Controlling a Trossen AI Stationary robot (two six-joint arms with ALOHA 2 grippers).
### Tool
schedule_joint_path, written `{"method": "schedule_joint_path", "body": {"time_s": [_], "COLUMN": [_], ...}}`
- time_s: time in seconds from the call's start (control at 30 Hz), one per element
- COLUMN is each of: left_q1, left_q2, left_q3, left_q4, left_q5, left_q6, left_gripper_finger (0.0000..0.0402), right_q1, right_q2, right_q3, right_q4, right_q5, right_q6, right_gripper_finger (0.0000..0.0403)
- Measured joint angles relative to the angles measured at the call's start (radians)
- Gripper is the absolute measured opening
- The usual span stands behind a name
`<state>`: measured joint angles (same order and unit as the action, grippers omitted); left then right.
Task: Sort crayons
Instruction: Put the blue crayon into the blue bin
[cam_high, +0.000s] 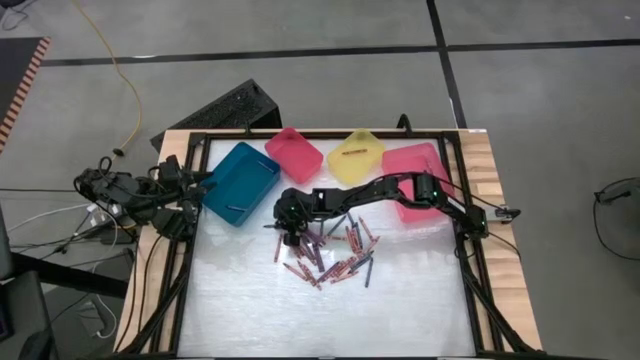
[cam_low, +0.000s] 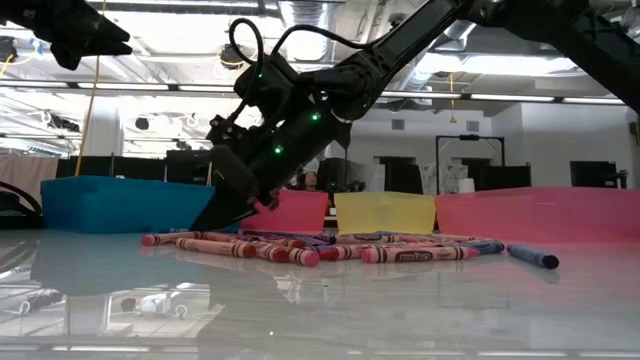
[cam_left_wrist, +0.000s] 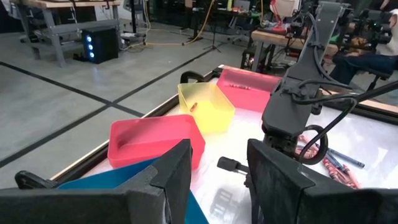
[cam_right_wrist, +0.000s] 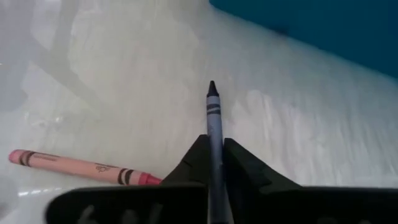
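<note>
Left gripper (cam_high: 196, 192): parked at the tabletop's left edge beside the teal bin (cam_high: 240, 183); jaws parted, empty.
Right gripper (cam_high: 289, 236): reaching across, tilted down over the crayons (cam_high: 330, 250); jaws clamped on a blue-grey crayon (cam_right_wrist: 214, 134).
Bins: teal bin apparently holds two crayons; yellow bin (cam_high: 356, 157) one red.
Tabletop (cam_high: 250, 310): remaining crayons heaped mid-table.

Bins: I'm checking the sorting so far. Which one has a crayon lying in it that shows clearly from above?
The yellow bin, between two pink bins: one reddish crayon lies across its floor.
</note>
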<state>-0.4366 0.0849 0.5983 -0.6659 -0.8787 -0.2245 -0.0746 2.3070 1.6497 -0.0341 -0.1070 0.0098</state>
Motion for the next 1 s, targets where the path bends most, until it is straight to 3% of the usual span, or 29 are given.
{"method": "schedule_joint_path", "body": {"time_s": [0.13,0.63,1.0], "left_q1": [0.0,0.0,0.0], "left_q2": [0.0,0.0,0.0], "left_q3": [0.0,0.0,0.0], "left_q4": [0.0,0.0,-0.001], "left_q5": [0.0,0.0,0.0], "left_q6": [0.0,-0.001,-0.001], "left_gripper_finger": [0.0145,0.0145,0.0145], "right_q1": [0.0,-0.004,-0.034], "right_q2": [0.0,-0.012,-0.104], "right_q3": [0.0,-0.004,-0.002], "right_q4": [0.001,0.066,0.132], "right_q5": [0.002,0.005,0.004], "right_q6": [0.016,0.015,-0.026], "right_gripper_finger": [0.0008,0.0003,0.0003]}}
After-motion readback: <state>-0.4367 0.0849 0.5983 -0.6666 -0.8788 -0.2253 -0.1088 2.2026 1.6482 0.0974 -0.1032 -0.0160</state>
